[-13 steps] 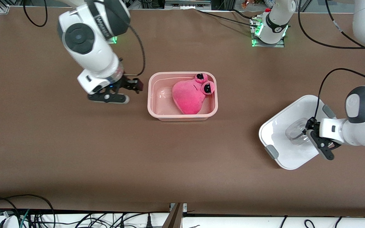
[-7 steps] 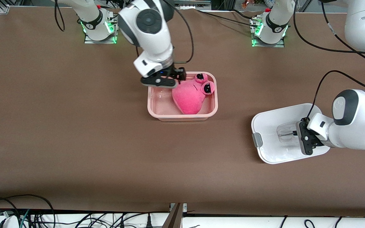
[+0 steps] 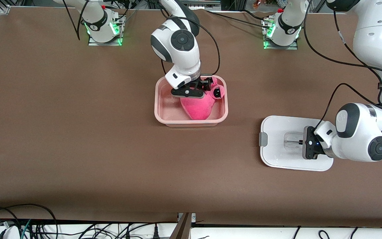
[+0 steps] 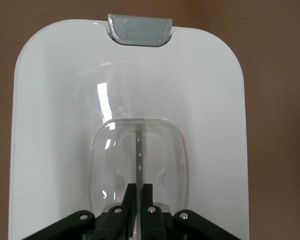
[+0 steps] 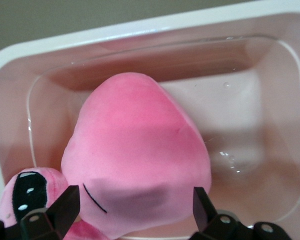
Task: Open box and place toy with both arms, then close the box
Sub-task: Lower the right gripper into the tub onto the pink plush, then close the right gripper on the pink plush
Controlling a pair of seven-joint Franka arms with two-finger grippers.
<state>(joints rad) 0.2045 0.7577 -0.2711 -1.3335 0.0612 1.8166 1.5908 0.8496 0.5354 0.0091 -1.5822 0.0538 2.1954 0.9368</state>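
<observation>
The pale-pink tub (image 3: 158, 109) stands open mid-table with the hot-pink plush toy (image 3: 199, 109) lying in it, eyes (image 3: 218, 92) toward the left arm's end. My right gripper (image 3: 199, 89) is open just over the toy. In the right wrist view its fingers (image 5: 65, 207) straddle the toy's body (image 5: 135, 145) inside the tub (image 5: 115, 30). My left gripper (image 3: 301, 142) is shut on the thin bar of the clear handle (image 4: 140, 150) of the white lid (image 3: 277, 152). The lid (image 4: 50, 125) shows one grey clip (image 4: 140, 30).
The lid is toward the left arm's end of the table, nearer the front camera than the tub. The arm bases (image 3: 103, 23) (image 3: 282, 30) stand along the table's back edge. Cables hang along the front edge (image 3: 12, 219).
My right gripper moved from the table beside the tub to over the toy. My left gripper turned the lid square to the table and shifted it slightly toward the tub.
</observation>
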